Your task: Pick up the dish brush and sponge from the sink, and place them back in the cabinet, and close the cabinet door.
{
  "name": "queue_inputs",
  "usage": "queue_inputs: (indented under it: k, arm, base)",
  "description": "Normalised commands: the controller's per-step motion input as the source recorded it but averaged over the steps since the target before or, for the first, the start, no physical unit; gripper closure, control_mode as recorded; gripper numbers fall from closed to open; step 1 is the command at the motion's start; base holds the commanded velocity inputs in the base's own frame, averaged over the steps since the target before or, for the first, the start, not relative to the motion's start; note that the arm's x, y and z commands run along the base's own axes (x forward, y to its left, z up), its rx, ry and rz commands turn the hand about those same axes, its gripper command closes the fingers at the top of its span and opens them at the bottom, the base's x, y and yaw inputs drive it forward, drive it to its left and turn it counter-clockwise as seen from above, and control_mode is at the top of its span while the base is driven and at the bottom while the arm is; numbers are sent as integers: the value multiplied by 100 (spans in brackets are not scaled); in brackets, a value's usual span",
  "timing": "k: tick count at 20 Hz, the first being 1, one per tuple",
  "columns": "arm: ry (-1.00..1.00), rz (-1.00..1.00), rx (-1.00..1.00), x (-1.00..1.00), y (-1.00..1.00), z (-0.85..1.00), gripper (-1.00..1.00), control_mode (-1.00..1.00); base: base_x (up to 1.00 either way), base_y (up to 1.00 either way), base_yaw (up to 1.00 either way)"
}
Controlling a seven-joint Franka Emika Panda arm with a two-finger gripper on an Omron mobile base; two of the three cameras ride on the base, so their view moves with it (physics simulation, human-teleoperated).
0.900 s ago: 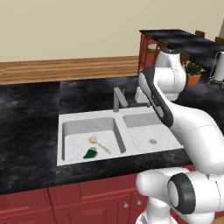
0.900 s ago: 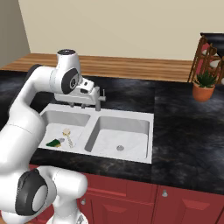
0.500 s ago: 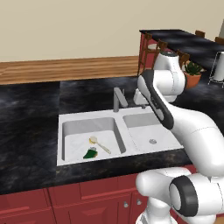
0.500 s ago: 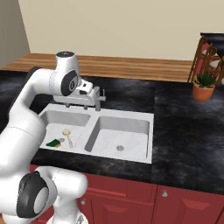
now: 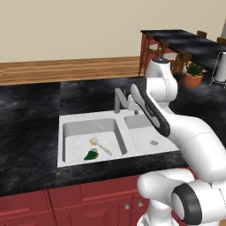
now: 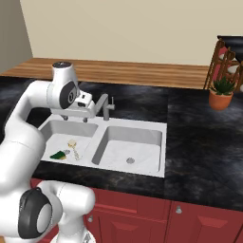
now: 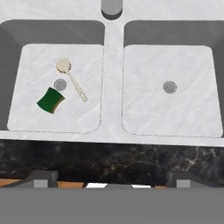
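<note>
Left base view: the dish brush [image 5: 99, 146] and sponge [image 5: 92, 155] lie in the left basin of the sink [image 5: 70, 156]; I should descend straight over the brush handle.

Right base view: my gripper [image 6: 79, 113] hangs above that basin, holding nothing.

Hand view: my fingertips [image 7: 43, 178] stand spread wide, the sponge just beside the drain.
</note>
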Motion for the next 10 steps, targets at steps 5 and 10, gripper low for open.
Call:
queue_inputs:
  k: [5,10]
  arm:
    - [0,0,0,0,34,-20,-100,-100]
    - [0,0,0,0,27,-21,-100,-100]
  base:
    - [0,0,0]
    - [0,0,0]
